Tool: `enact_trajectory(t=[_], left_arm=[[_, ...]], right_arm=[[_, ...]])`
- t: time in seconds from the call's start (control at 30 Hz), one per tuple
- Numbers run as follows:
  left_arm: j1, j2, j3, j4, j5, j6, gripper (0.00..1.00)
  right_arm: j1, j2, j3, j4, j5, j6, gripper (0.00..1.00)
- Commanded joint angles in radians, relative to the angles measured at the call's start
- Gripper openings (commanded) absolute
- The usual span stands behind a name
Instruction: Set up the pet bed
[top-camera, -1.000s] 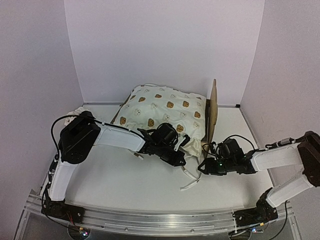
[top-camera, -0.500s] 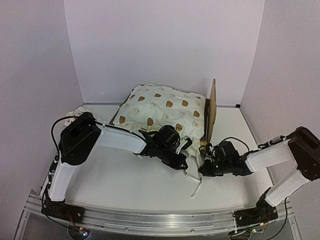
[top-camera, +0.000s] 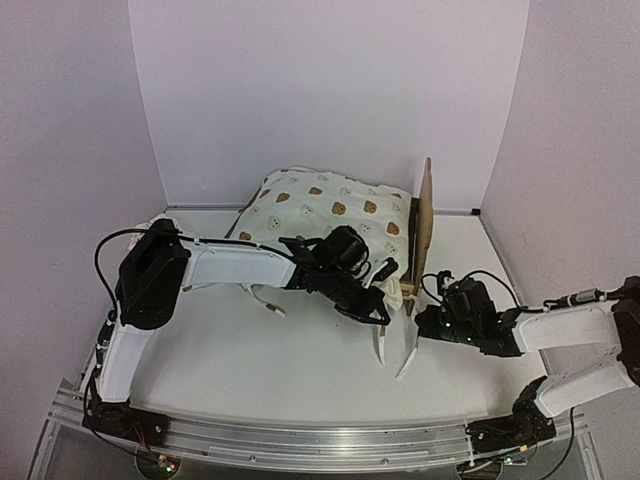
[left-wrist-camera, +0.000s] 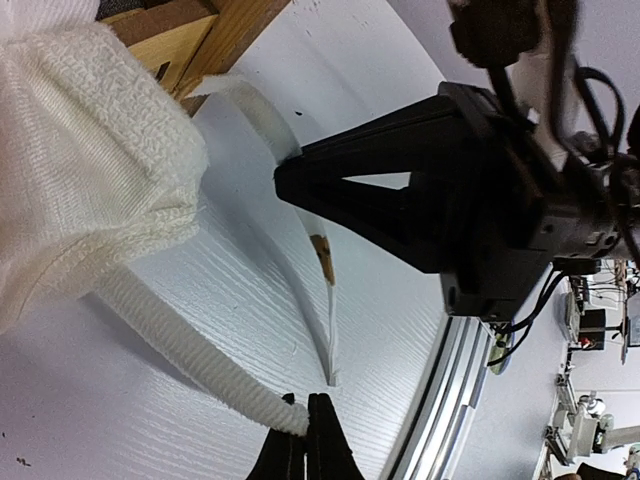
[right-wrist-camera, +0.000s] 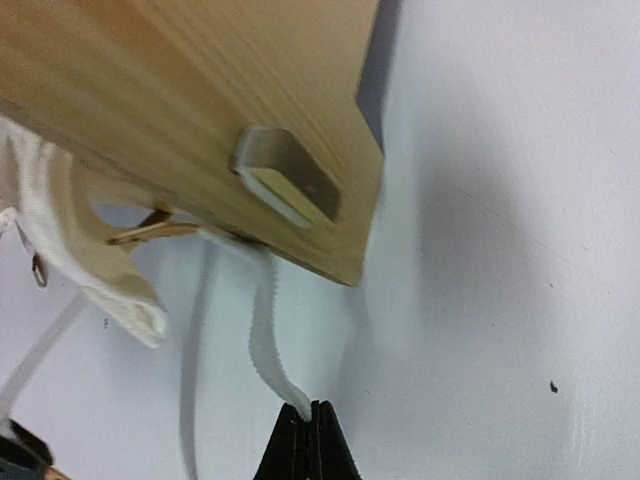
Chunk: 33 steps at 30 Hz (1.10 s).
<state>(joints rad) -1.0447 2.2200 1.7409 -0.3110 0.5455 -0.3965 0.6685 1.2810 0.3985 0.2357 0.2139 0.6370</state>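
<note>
Right gripper (right-wrist-camera: 308, 418), pinching a tie (right-wrist-camera: 262, 340), sits just off the bed (top-camera: 426, 205), at its front right corner; left gripper (left-wrist-camera: 305, 435) pinches a second tie (left-wrist-camera: 180, 350).

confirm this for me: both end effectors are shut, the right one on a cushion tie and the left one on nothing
Not quite. The left end effector is not empty: the left wrist view shows it shut on the end of a white tie. The rest holds: the right end effector is shut on the other tie of the cushion.
</note>
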Motion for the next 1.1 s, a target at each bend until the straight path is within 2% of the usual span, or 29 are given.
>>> enact_trajectory(t=[0.0,0.17,0.4,0.57,0.8,0.9,1.07], left_arm=[[-0.003,-0.043,0.07,-0.029,0.139,-0.063,0.01],[0.0,-0.037,0.079,-0.014,0.195,-0.146,0.01],[0.011,-0.018,0.001,0.239,0.404,-0.409,0.0],[0.011,-0.042,-0.01,0.307,0.437,-0.504,0.0],[0.014,-0.081,-0.107,0.414,0.432,-0.581,0.01],[0.015,-0.039,-0.158,0.524,0.436,-0.652,0.0],[0.015,0.045,-0.152,0.626,0.455,-0.729,0.0]], right_arm=[[0.004,0.059,-0.042,0.144,0.085,0.134,0.0],[0.056,0.107,-0.068,0.236,0.17,0.263,0.0],[0.156,0.184,-0.069,0.373,0.272,0.386,0.0],[0.175,0.257,-0.089,0.536,0.281,0.429,0.0],[0.176,0.172,-0.151,0.541,0.368,0.433,0.0],[0.177,0.16,-0.172,0.514,0.366,0.492,0.0],[0.176,0.165,-0.191,0.446,0.334,0.581,0.0]])
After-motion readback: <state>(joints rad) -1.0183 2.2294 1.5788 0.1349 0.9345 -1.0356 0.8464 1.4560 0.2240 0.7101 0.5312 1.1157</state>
